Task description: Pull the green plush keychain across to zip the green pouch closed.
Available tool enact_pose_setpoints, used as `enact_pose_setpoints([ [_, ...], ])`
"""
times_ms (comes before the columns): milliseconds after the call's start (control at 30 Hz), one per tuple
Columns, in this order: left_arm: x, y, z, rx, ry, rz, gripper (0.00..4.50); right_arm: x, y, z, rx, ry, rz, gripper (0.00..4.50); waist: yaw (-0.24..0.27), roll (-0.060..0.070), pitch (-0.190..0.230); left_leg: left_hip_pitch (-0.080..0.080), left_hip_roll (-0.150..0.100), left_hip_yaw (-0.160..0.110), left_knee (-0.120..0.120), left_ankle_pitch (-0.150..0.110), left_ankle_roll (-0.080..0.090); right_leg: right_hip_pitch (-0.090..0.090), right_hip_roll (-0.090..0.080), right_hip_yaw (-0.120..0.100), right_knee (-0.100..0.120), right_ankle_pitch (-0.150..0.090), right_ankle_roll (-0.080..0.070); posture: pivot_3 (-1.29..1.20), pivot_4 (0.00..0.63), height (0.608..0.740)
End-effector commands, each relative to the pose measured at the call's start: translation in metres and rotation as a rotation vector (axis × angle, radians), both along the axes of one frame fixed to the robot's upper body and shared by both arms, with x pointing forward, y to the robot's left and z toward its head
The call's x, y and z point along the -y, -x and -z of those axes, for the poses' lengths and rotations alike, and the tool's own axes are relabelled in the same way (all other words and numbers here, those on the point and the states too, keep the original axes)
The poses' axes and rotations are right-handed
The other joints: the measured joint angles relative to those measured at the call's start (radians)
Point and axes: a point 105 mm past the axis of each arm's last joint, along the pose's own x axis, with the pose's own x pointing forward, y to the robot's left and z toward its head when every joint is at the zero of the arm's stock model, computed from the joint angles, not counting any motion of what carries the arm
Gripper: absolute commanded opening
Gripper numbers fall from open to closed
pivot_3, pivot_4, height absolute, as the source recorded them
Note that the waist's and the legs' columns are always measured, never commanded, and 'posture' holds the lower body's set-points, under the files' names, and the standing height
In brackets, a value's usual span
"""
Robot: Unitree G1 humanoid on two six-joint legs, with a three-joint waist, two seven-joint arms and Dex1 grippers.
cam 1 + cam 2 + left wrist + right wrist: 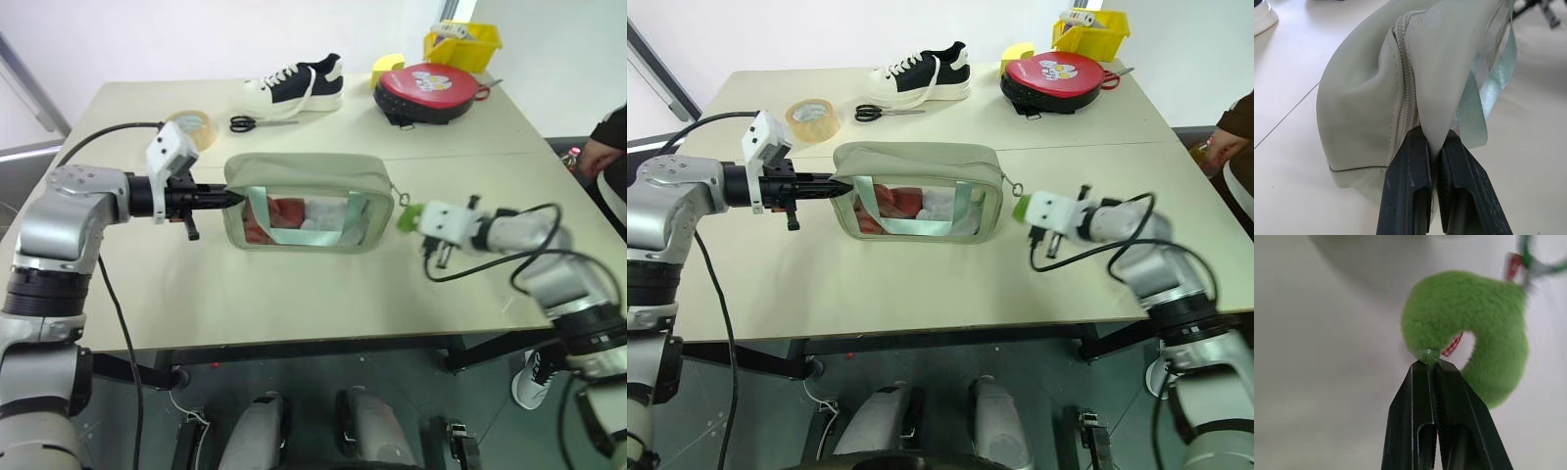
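Table (294, 294): pale beige top with a seam line running across it, on a dark frame. Wall behind: plain white, evenly lit. Floor beneath: grey. On the far part of the table: sneaker (297, 82), white and black, standing on its sole; scissors (257, 122) with black handles; tape roll (192, 127), yellowish; round red case (429, 88) with black edge; yellow bin (462, 44) at the far corner. Person's sleeve and hand (596, 155) at the right edge

Bare bench (323, 294) lies open in front of the pouch (309, 201); behind it stand tape (196, 125), scissors (257, 122) and shoe (296, 83).
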Motion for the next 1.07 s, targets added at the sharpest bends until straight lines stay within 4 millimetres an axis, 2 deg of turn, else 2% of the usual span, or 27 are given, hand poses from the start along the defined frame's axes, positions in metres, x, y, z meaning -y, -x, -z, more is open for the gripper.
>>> enact_pose_setpoints([
  [33,0.0,0.0,-0.016,0.06,-0.001,0.005,0.0,-0.026,0.004,-0.009,-0.002,-0.114,-0.015,0.02,0.001,0.0,0.0,0.0,0.0,0.0,0.0,0.0,0.0,0.0,0.0,0.0,0.0,0.0,0.0,0.0,0.15,0.74],
  [133,0.0,0.001,-0.016,0.06,-0.002,0.003,0.0,-0.029,0.006,-0.007,-0.021,-0.127,-0.013,0.02,0.004,0.0,0.0,0.0,0.0,0.0,0.0,0.0,-0.001,0.0,0.0,0.0,0.0,0.0,0.0,0.0,0.15,0.74],
  [200,0.0,0.002,-0.016,0.06,-0.001,0.003,0.0,-0.016,0.002,-0.01,-0.008,-0.09,0.011,0.02,0.005,0.0,0.0,0.0,0.0,0.0,0.0,0.0,0.0,0.001,0.0,0.0,0.0,0.0,0.0,0.0,0.15,0.74],
  [300,0.0,0.002,-0.015,0.06,0.0,0.003,0.0,-0.002,-0.004,-0.027,0.018,-0.107,0.046,0.02,0.004,0.0,0.0,0.0,0.0,0.0,0.0,0.0,0.0,0.001,0.0,0.0,-0.001,0.0,0.0,0.0,0.15,0.74],
  [400,0.0,0.002,-0.015,0.06,0.002,0.004,0.0,0.002,-0.005,-0.056,0.004,-0.221,0.058,0.97,0.002,0.0,0.0,0.0,0.0,0.0,0.0,0.0,0.0,0.0,0.0,0.0,0.0,0.0,0.0,0.0,0.15,0.74],
  [467,-0.001,0.001,-0.016,0.058,0.008,-0.002,0.0,0.008,-0.006,-0.078,0.029,-0.241,0.053,1.97,0.001,0.0,0.0,0.0,0.0,0.0,0.0,0.0,0.0,0.0,0.0,0.0,0.0,0.0,0.0,0.0,0.15,0.74],
  [567,-0.004,-0.005,-0.022,0.063,0.051,-0.037,1.14,0.015,0.008,-0.111,0.004,-0.254,-0.013,3.52,0.004,0.001,0.001,0.0,0.0,0.0,0.0,0.0,0.0,0.0,0.0,0.0,-0.001,0.0,0.0,0.0,0.15,0.74],
  [633,-0.006,-0.003,-0.025,0.059,0.058,-0.029,2.15,0.017,0.014,-0.123,-0.007,-0.259,-0.035,4.5,0.005,0.001,0.0,0.0,0.0,-0.001,0.0,0.0,0.0,0.0,0.0,0.0,-0.001,0.0,0.0,0.0,0.15,0.74],
  [767,-0.019,0.002,-0.034,0.034,0.066,-0.029,4.25,0.013,0.028,-0.14,-0.032,-0.263,-0.096,4.5,0.001,0.001,0.0,0.0,0.0,-0.001,0.0,0.0,0.001,0.001,0.0,0.0,-0.002,0.0,0.0,0.0,0.15,0.74],
  [800,-0.022,0.002,-0.035,0.033,0.06,-0.039,4.45,0.011,0.031,-0.143,-0.04,-0.273,-0.108,4.5,-0.001,0.001,0.0,0.0,0.0,0.0,0.0,0.0,0.001,0.001,0.0,0.0,-0.001,0.0,0.0,0.0,0.15,0.74],
  [933,-0.048,0.001,-0.047,0.037,0.012,-0.107,4.45,-0.005,0.042,-0.168,-0.047,-0.375,-0.168,4.5,-0.003,0.001,0.001,0.0,0.0,0.0,0.0,0.0,0.001,0.0,0.0,0.0,0.0,0.0,0.0,0.0,0.15,0.74],
  [1067,-0.057,-0.003,-0.064,0.093,0.038,-0.146,4.45,-0.005,0.039,-0.179,-0.009,-0.421,-0.138,4.5,0.003,0.001,0.001,0.0,0.0,-0.001,0.0,0.0,0.001,0.0,0.0,0.0,-0.001,0.0,0.0,0.0,0.15,0.74],
])
